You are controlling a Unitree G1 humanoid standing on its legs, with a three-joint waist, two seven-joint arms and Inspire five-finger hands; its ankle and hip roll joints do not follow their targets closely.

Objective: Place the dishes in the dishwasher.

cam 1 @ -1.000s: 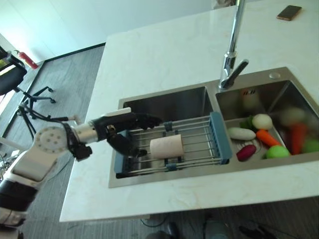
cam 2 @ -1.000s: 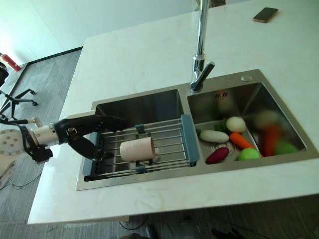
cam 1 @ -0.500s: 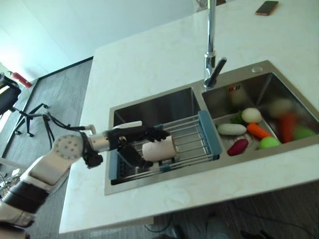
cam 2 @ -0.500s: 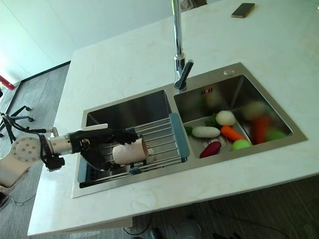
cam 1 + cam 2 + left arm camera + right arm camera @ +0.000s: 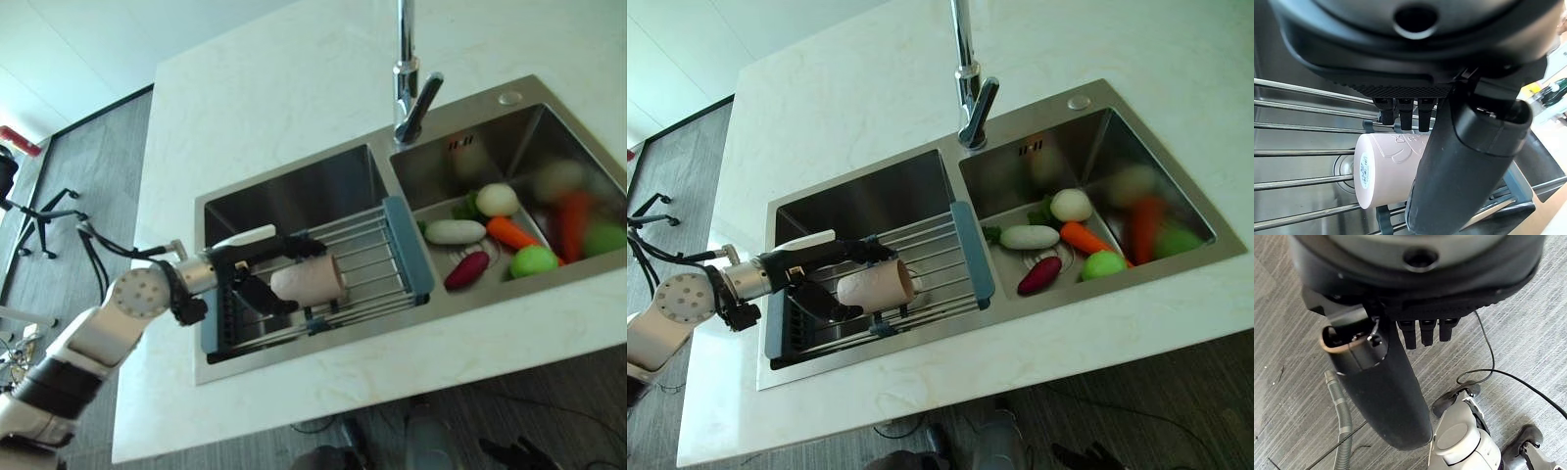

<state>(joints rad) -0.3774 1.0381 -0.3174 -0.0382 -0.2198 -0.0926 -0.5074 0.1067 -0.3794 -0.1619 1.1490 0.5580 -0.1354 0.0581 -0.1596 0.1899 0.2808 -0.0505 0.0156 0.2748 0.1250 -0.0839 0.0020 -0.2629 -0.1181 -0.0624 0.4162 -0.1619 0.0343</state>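
A pale pink cup (image 5: 312, 281) lies on its side on a wire drying rack (image 5: 377, 257) set across the left sink basin (image 5: 294, 196). My left hand (image 5: 257, 264) reaches in from the left. Its straight fingers lie over the top of the cup and its thumb (image 5: 1459, 166) runs along the cup's near side, so the cup (image 5: 1386, 169) sits between them. The hand is open, and I cannot tell how firmly it touches the cup. In its own wrist view, my right hand (image 5: 1381, 382) hangs open over the grey floor, holding nothing.
The rack has blue end pieces (image 5: 407, 245). The faucet (image 5: 407, 88) stands behind the sink divider. In the right basin lie a white radish (image 5: 455, 231), a carrot (image 5: 514, 233), a purple eggplant (image 5: 466, 270) and a green fruit (image 5: 534, 260). White countertop (image 5: 294, 88) surrounds the sink.
The camera has shifted. My left hand has moved right along the rack: its fingers, which pointed beside the cup, now lie over it with the thumb against its side.
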